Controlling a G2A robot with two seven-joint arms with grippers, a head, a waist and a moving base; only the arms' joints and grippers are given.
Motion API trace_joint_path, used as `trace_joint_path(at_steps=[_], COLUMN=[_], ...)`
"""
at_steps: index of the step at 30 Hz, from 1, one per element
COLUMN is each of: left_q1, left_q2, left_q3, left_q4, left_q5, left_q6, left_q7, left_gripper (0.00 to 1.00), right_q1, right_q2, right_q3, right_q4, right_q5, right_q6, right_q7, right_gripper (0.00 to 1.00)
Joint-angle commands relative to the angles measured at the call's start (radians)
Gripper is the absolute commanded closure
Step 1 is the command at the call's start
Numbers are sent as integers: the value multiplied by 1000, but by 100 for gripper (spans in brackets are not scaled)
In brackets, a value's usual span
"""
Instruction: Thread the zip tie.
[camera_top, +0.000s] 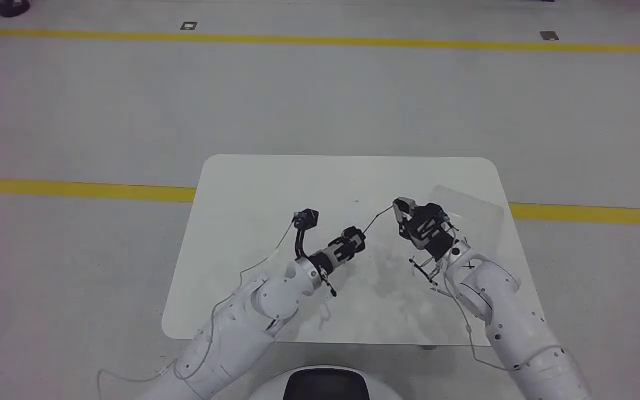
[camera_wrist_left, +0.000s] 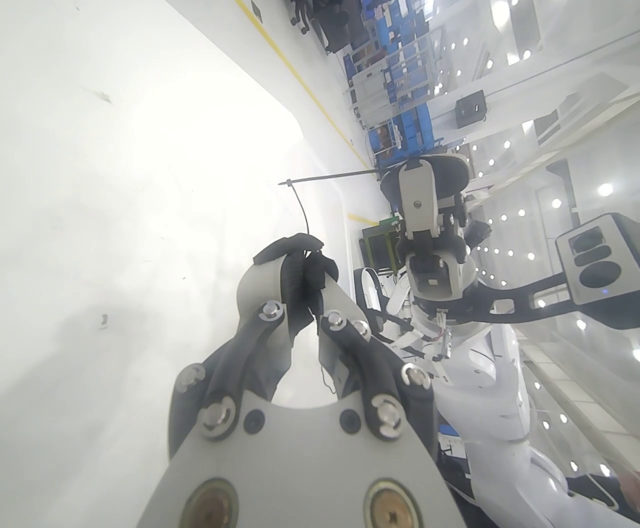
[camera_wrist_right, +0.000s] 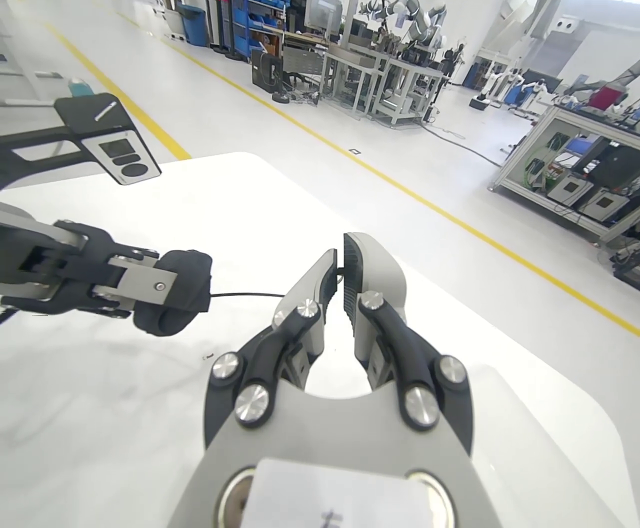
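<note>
A thin black zip tie (camera_wrist_left: 301, 210) is held above the white table (camera_top: 300, 190) between both grippers. My left gripper (camera_wrist_left: 306, 252), its fingertips in black covers, is shut on one end. From there the strap rises to a small knob (camera_wrist_left: 287, 183), bends sharply, and runs across to my right gripper (camera_wrist_left: 395, 175). In the right wrist view the zip tie (camera_wrist_right: 247, 295) leaves the left gripper (camera_wrist_right: 200, 295) and passes behind the right gripper (camera_wrist_right: 342, 250), which is shut on a dark bit of it. From above, the zip tie (camera_top: 378, 217) spans the left gripper (camera_top: 356, 238) and right gripper (camera_top: 400, 207).
Both arms hover over the near half of the table. The left arm's black camera bracket (camera_top: 305, 217) sticks out beside its wrist. A small dark speck (camera_wrist_right: 206, 356) lies on the tabletop. Yellow floor lines (camera_top: 320, 42) run beyond the table's far edge.
</note>
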Motion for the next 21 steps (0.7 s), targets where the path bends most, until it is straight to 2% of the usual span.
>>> trace_joint_path(at_steps=[1, 9, 16, 21], left_q1=[-1, 3, 19, 21], left_q2=[0, 3, 11, 14], left_q3=[1, -2, -14, -16], left_q4=[1, 0, -7, -9], left_q5=[3, 17, 25, 26], left_q6=[-1, -15, -86, -101], left_q7=[-1, -4, -19, -26], left_gripper=[100, 100, 100, 100], right_q1=[9, 34, 49, 57], right_q2=[9, 60, 90, 110], right_q3=[-15, -51, -63, -79], right_q4=[0, -6, 3, 7], right_q5=[32, 114, 190, 212], right_q6=[0, 0, 0, 0], right_q7=[11, 2, 0, -16], right_gripper=[100, 100, 100, 100])
